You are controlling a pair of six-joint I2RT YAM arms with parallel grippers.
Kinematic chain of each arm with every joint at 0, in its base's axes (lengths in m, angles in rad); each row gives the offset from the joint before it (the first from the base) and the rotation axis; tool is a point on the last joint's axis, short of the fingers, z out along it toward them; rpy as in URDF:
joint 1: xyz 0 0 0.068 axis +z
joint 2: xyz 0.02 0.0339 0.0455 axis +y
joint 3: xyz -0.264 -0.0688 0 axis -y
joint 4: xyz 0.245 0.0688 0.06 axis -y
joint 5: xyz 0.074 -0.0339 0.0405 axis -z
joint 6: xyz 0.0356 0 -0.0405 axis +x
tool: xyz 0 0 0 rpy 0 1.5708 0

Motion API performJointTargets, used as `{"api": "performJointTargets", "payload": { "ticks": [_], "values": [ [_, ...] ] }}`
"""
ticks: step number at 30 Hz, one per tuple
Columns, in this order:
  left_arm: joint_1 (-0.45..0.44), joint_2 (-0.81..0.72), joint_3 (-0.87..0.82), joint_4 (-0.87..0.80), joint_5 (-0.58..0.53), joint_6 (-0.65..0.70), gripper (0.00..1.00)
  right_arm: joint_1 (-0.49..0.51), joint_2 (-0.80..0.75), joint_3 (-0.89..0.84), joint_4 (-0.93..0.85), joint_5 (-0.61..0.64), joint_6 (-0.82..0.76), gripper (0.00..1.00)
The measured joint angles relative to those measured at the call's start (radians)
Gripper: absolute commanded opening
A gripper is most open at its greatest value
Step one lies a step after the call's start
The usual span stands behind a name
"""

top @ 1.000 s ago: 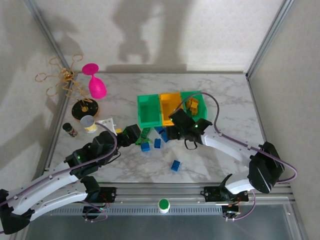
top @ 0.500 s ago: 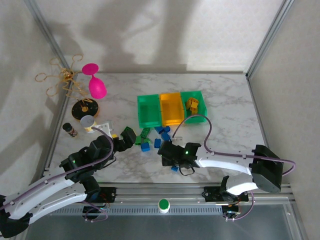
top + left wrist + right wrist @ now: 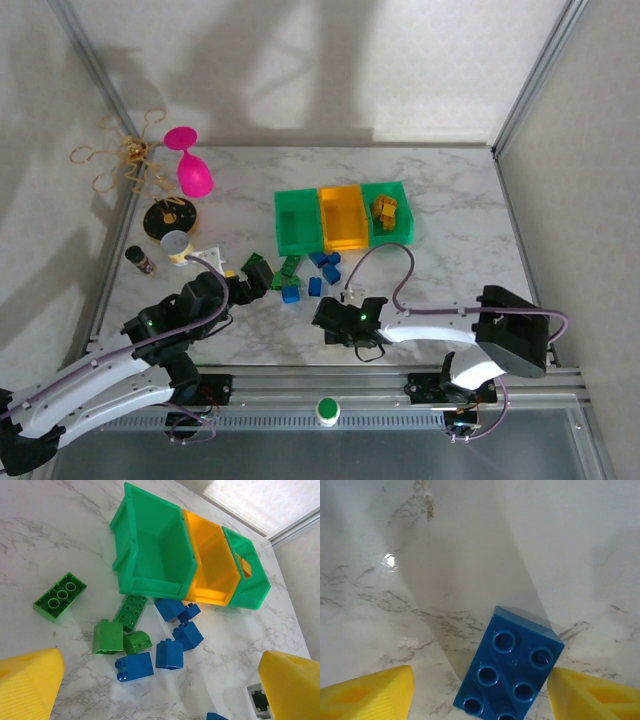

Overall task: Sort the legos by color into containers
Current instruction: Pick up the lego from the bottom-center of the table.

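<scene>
- The right gripper [image 3: 336, 320] had swung away from the three bins [image 3: 297, 245] at the back of the table. It had come down near the front edge, over a lone blue brick [image 3: 512, 675].
- Its two yellow fingers [image 3: 370, 695] stood well apart on either side of that brick, gripping nothing. They seemed clear of it, though contact was hard to judge.
- The left gripper [image 3: 256, 272] had drawn back slightly. It hung wide open and empty beside the pile of green and blue bricks [image 3: 169, 654].
- That pile lay unsorted on the table, just in front of the bins.
- The right arm seemed to have finished at the bins, and the lone blue brick looked like its next pick.
</scene>
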Motion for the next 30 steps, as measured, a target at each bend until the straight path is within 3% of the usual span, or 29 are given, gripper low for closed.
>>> {"api": "performJointTargets", "payload": {
  "ticks": [21, 30],
  "values": [
    [0.000, -0.030, -0.010, -0.007, -0.005, -0.010, 1.00, 0.001, 0.101, 0.089, -0.028, 0.013, -0.054, 0.30],
    [0.000, -0.027, -0.010, -0.007, -0.005, -0.010, 1.00, -0.007, 0.103, 0.124, -0.075, 0.039, -0.083, 0.25]
  ]
}}
